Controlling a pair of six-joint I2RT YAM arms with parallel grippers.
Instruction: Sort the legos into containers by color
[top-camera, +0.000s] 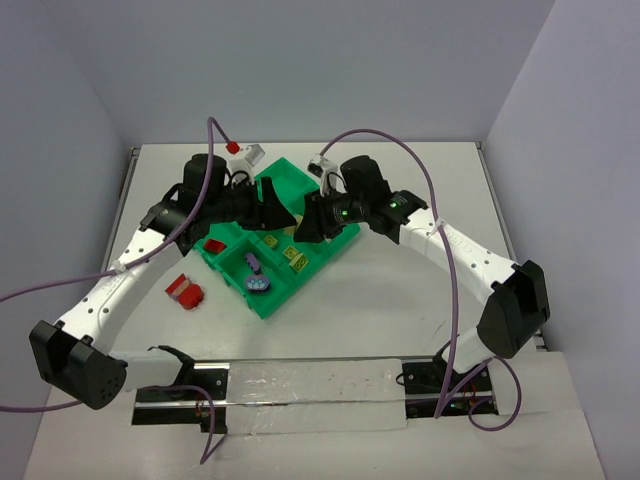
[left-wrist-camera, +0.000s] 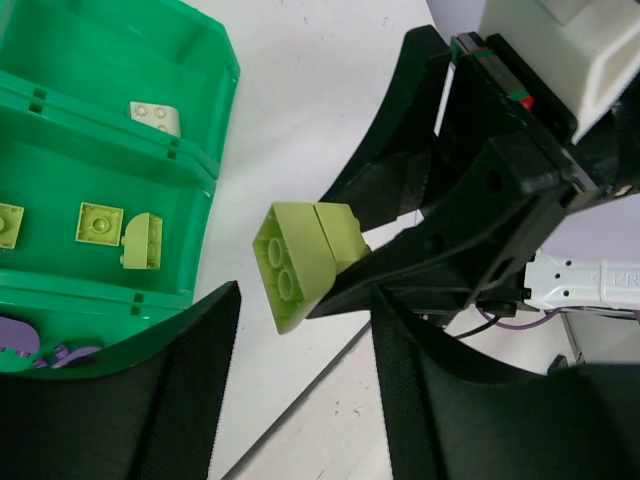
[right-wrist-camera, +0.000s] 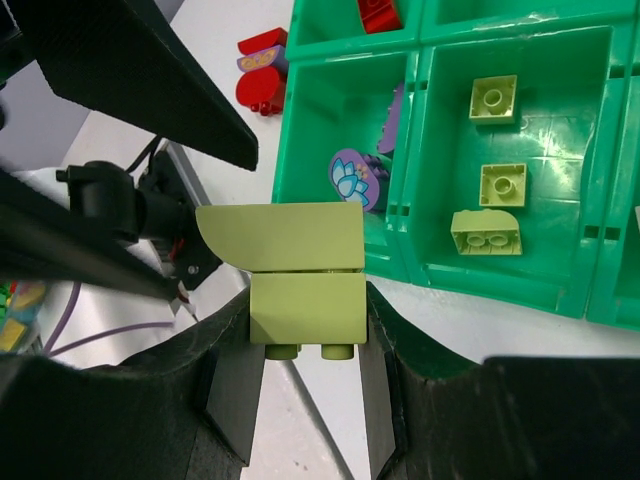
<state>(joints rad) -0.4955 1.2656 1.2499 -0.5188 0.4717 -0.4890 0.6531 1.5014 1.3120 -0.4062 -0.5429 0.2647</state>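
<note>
Two yellow-green legos stuck together (right-wrist-camera: 300, 275) are pinched between my right gripper's fingers (right-wrist-camera: 305, 325), just outside the green tray (right-wrist-camera: 330, 75). In the left wrist view the same yellow-green pair (left-wrist-camera: 305, 262) hangs off the right fingers, just ahead of my left gripper (left-wrist-camera: 300, 400). That gripper stands open with nothing between its fingers. The two grippers face each other over the tray's far side, left gripper (top-camera: 275, 212) and right gripper (top-camera: 308, 222). One container holds three loose yellow-green bricks (right-wrist-camera: 503, 184). Others hold purple pieces (right-wrist-camera: 358, 178), a red brick (right-wrist-camera: 378, 15) and a white brick (left-wrist-camera: 155, 117).
Red bricks (top-camera: 185, 290) lie on the table left of the tray (top-camera: 265, 305). A white camera with a red cable plug sits on the left arm's wrist. Purple cables loop over both arms.
</note>
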